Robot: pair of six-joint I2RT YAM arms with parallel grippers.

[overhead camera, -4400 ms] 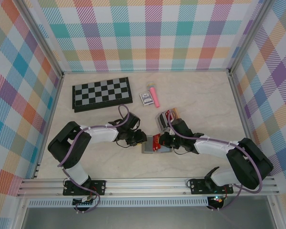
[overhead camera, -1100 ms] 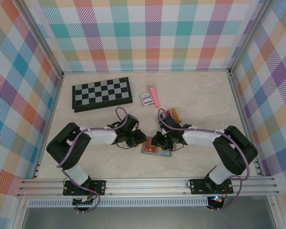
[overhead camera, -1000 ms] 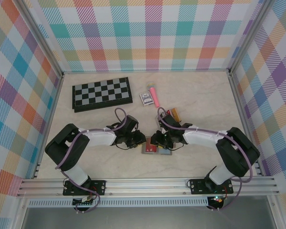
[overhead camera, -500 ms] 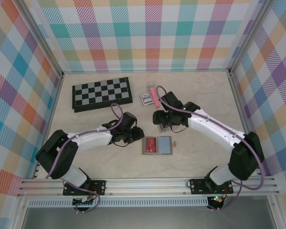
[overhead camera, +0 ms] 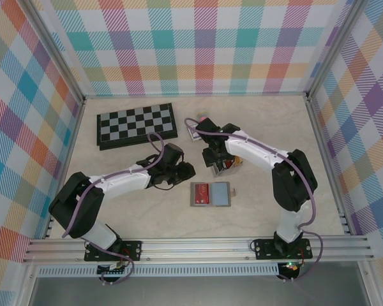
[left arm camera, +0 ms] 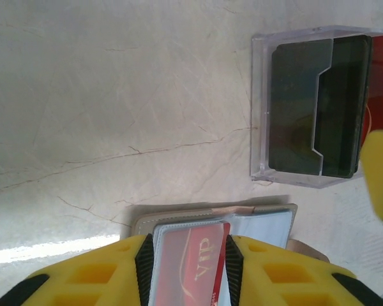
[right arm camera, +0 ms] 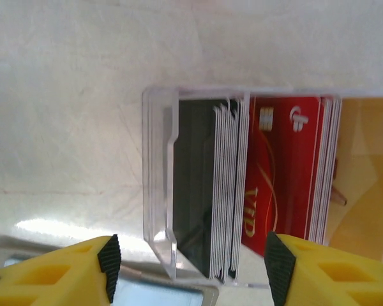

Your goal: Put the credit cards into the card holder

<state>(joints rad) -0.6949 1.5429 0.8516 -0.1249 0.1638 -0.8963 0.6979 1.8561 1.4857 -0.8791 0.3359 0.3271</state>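
Now | right claw [right arm camera: 190,255] released, poised over clear plastic rack [right arm camera: 159,185], likely to pick red plastic card [right arm camera: 277,185] | left claw [left arm camera: 186,252] released, far-left of flat grey-brown card holder [overhead camera: 222,194]

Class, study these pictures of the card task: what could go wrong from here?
1. The credit cards stand tightly packed in the clear rack; the open right gripper may pinch several or tip the rack.
2. The card holder lies unheld near the open left gripper; pushing a card in may slide it.
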